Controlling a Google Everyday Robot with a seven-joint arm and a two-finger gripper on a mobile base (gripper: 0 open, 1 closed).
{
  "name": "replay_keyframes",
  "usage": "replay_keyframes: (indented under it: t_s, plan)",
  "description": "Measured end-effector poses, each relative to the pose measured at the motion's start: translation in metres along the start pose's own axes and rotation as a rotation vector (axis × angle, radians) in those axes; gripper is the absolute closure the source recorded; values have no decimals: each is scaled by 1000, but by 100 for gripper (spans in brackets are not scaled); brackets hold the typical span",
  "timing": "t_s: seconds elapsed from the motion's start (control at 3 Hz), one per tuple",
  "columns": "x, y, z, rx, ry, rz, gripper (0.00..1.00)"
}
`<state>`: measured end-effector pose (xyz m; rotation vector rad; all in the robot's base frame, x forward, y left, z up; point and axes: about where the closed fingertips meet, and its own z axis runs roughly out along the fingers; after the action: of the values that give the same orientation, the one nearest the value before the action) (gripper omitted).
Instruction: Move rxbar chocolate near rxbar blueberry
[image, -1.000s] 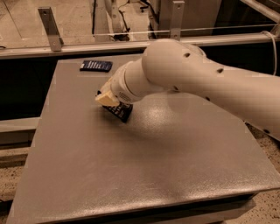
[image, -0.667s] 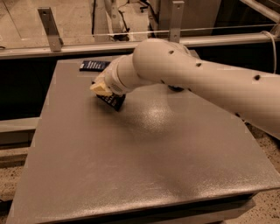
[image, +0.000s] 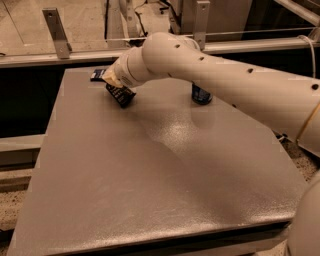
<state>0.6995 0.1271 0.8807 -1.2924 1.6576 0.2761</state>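
Held rxbar chocolate (image: 121, 95) tilted in gripper (image: 113, 80), apparently clamped on it, just beside rxbar blueberry (image: 97, 75) at bench's (image: 150, 175) far left, for placing.

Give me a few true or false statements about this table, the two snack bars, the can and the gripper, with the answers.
1. The gripper holds the black bar. True.
2. The black bar lies flat in the middle of the table. False: it hangs tilted at the gripper, near the far left corner.
3. The blue bar lies at the table's far left corner. True.
4. The blue can lies on its side. False: it stands upright, partly hidden behind the arm.
5. The black bar is nearer the can than the blue bar. False: it is close beside the blue bar.
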Motion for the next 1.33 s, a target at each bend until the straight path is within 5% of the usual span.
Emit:
replay_keyframes:
  t_s: [0.33, 1.33]
  plan:
    - [1, -16, 12, 8, 0, 0, 100]
    - [5, -30, 21, 17, 15, 6, 36]
